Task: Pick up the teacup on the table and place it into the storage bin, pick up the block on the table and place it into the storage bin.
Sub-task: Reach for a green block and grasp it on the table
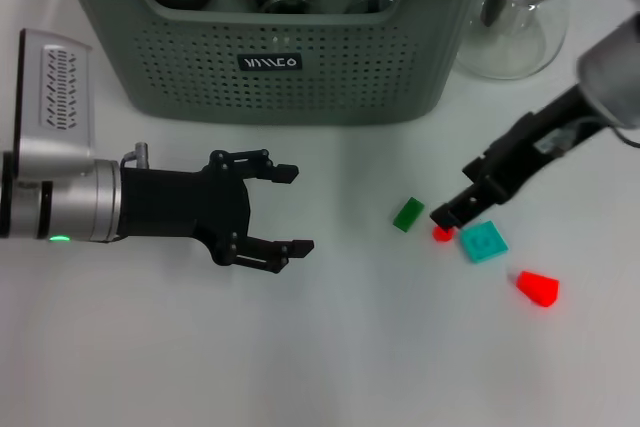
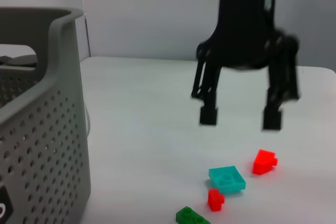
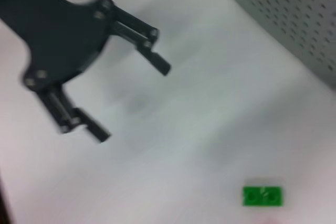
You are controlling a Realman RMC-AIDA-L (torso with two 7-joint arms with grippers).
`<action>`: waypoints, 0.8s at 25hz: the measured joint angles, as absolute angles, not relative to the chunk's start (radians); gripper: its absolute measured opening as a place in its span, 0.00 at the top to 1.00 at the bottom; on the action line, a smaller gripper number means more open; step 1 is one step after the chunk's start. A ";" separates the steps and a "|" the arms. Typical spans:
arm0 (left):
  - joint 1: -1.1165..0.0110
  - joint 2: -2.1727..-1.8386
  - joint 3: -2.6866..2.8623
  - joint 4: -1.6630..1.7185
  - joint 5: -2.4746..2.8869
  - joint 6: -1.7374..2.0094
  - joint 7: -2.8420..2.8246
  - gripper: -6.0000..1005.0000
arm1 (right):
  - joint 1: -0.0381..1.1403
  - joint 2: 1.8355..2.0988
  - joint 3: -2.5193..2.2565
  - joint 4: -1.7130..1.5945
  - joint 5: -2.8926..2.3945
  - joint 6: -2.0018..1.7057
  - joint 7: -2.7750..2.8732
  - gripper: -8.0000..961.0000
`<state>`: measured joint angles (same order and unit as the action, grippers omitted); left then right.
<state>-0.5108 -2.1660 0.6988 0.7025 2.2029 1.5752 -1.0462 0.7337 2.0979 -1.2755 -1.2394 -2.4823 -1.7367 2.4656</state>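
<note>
Four small blocks lay crowded beneath the open right pincer [image 1: 452,219], hovering over the small red block [image 1: 442,234], so it risked nudging the teal block [image 1: 483,242]; left pincer [image 1: 290,210] idled open near the storage bin [image 1: 290,67].

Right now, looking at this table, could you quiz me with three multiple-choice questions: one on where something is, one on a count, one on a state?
1. Where is the green block?
A. in the storage bin
B. on the table, left of the teal block
C. in the left gripper

2. How many red blocks lie on the table?
A. none
B. two
C. five

3. How do the left gripper's fingers stand?
A. spread open, holding nothing
B. shut on a teacup
C. shut on a block

Answers: 1 B, it lies on the table in front of the storage bin, left of the teal block. 2 B, a small one under the right gripper and a larger one. 3 A, the left gripper has a gap between its fingers.
</note>
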 joint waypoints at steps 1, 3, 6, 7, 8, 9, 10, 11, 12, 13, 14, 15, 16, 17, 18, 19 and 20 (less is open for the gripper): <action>-0.511 -2.166 0.700 0.703 2.203 1.575 -1.046 0.12 | 0.752 2.098 -1.299 -1.210 -2.498 -1.703 2.475 0.11; -0.511 -2.166 0.701 0.703 2.209 1.575 -1.046 0.12 | 0.801 2.100 -1.339 -1.140 -2.517 -1.650 2.493 0.11; -0.511 -2.166 0.699 0.702 2.220 1.575 -1.046 0.12 | 0.874 2.100 -1.389 -1.030 -2.530 -1.574 2.514 0.11; -0.512 -2.166 0.699 0.701 2.222 1.575 -1.046 0.12 | 0.896 2.100 -1.405 -0.994 -2.532 -1.550 2.517 0.11; -0.512 -2.166 0.699 0.701 2.222 1.574 -1.046 0.12 | 0.914 2.101 -1.420 -0.965 -2.532 -1.526 2.518 0.11; -0.512 -2.167 0.699 0.700 2.223 1.574 -1.046 0.12 | 0.934 2.102 -1.438 -0.935 -2.532 -1.503 2.520 0.11; -0.512 -2.167 0.699 0.700 2.223 1.574 -1.046 0.12 | 0.949 2.103 -1.456 -0.908 -2.531 -1.479 2.525 0.11; -0.512 -2.168 0.699 0.700 2.223 1.574 -1.046 0.12 | 0.963 2.104 -1.475 -0.886 -2.531 -1.461 2.532 0.11; -0.512 -2.168 0.699 0.700 2.224 1.574 -1.046 0.12 | 0.975 2.104 -1.491 -0.866 -2.531 -1.443 2.540 0.11; -0.512 -2.168 0.698 0.700 2.224 1.574 -1.048 0.12 | 0.981 2.105 -1.504 -0.854 -2.530 -1.436 2.546 0.11; -0.512 -2.168 0.698 0.700 2.224 1.573 -1.050 0.12 | 0.988 2.106 -1.519 -0.843 -2.529 -1.424 2.552 0.11; -0.512 -2.168 0.698 0.701 2.225 1.572 -1.051 0.12 | 0.990 2.107 -1.530 -0.837 -2.527 -1.418 2.557 0.11; -0.512 -2.168 0.698 0.701 2.225 1.569 -1.051 0.12 | 0.992 2.108 -1.540 -0.832 -2.526 -1.412 2.561 0.11; -0.512 -2.168 0.698 0.701 2.225 1.568 -1.052 0.12 | 0.993 2.109 -1.549 -0.826 -2.525 -1.406 2.565 0.11; -0.513 -2.168 0.698 0.699 2.225 1.565 -1.052 0.12 | 0.994 2.109 -1.558 -0.820 -2.524 -1.402 2.569 0.11; -0.513 -2.168 0.699 0.698 2.226 1.564 -1.052 0.12 | 0.995 2.110 -1.569 -0.813 -2.523 -1.397 2.573 0.11; -0.514 -2.167 0.700 0.697 2.226 1.563 -1.052 0.12 | 0.996 2.110 -1.580 -0.809 -2.523 -1.393 2.578 0.11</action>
<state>-0.5137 -2.1675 0.7000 0.6970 2.2257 1.5629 -1.0519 0.9962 2.1102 -1.5801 -0.8089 -2.5226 -1.3933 2.5778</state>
